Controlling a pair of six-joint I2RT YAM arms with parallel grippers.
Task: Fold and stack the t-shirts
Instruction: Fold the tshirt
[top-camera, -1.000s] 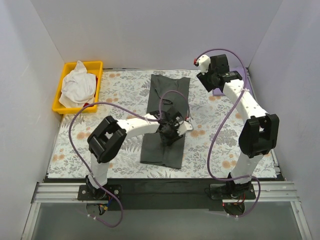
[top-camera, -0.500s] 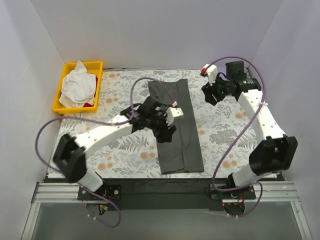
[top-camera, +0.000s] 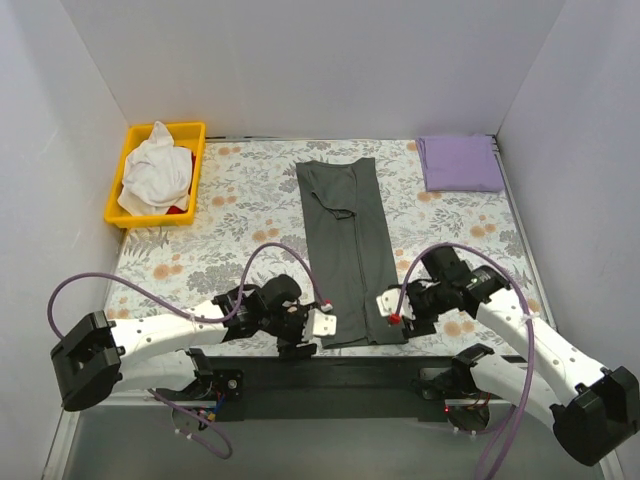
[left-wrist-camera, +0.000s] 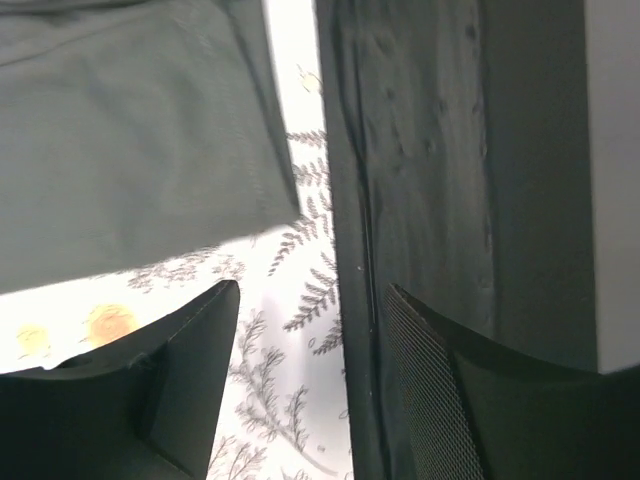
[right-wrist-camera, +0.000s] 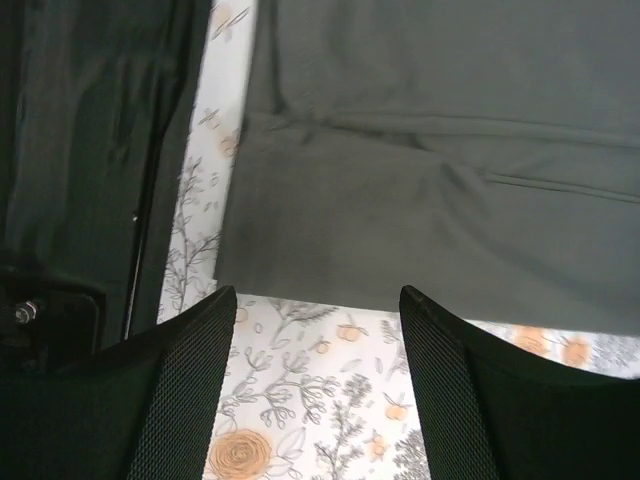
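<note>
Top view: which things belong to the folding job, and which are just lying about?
Job:
dark charcoal grey cloth t-shirt
lavender purple cloth t-shirt

Lying about:
yellow plastic bin
crumpled white cloth inside it
floral-patterned tablecloth

A dark grey t-shirt (top-camera: 348, 250), folded into a long strip, lies down the middle of the floral worktop (top-camera: 240, 200). The left tool (top-camera: 322, 322) sits at its near-left corner and the right tool (top-camera: 390, 305) at its near-right corner. A folded lavender t-shirt (top-camera: 459, 163) lies far right.
</note>
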